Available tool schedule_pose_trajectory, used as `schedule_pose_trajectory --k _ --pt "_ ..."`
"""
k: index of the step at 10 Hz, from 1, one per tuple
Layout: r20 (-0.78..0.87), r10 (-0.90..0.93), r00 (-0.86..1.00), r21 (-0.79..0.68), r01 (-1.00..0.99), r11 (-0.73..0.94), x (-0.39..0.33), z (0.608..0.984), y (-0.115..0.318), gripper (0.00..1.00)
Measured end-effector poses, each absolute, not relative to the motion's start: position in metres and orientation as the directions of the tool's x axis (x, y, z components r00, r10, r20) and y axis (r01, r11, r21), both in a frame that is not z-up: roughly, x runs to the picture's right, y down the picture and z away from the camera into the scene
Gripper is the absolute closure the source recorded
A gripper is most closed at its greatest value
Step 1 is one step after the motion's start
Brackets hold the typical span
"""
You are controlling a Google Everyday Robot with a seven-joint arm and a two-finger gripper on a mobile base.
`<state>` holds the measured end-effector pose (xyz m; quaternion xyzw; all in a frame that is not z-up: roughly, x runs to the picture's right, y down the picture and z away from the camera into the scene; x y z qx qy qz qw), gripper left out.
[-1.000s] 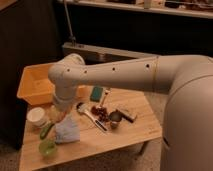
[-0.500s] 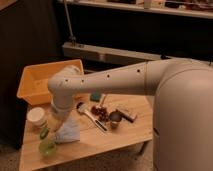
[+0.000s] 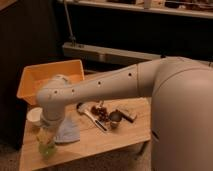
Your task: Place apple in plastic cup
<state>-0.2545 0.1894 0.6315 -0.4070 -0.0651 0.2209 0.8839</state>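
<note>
The translucent light-green plastic cup [image 3: 47,150] stands at the front left corner of the wooden table [image 3: 107,142]. My gripper [image 3: 45,138] points down right over it, hanging from the white arm that reaches in from the right. A yellow-tan round shape, the apple [image 3: 44,134], shows between the fingers just above the cup's rim. The gripper is shut on it. The cup's inside is mostly hidden by the gripper.
A white round cup [image 3: 34,116] sits just behind the green cup, with a pale blue cloth [image 3: 68,131] to its right. Dark red grapes [image 3: 102,113], a small dark metal cup [image 3: 115,119] and a utensil [image 3: 93,119] lie mid-table. A yellow bin [image 3: 47,77] fills the back left.
The arm's wrist has come down and moved left, bringing the gripper with the apple lower over the green cup. The other things on the table have stayed put.
</note>
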Motion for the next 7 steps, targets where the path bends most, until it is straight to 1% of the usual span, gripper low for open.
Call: schedule_pose_trajectory --k 2,6,7 --pt "-0.043 0.401 0.915 -0.756 -0.292 0.586 -0.265 0.629 0.198 1.0" --pt "-0.053 0.38 0.924 -0.776 -0.277 0.567 -0.267 0.646 0.21 1.0" --pt "-0.058 0.378 0.924 -0.777 -0.279 0.564 -0.266 0.648 0.21 0.98"
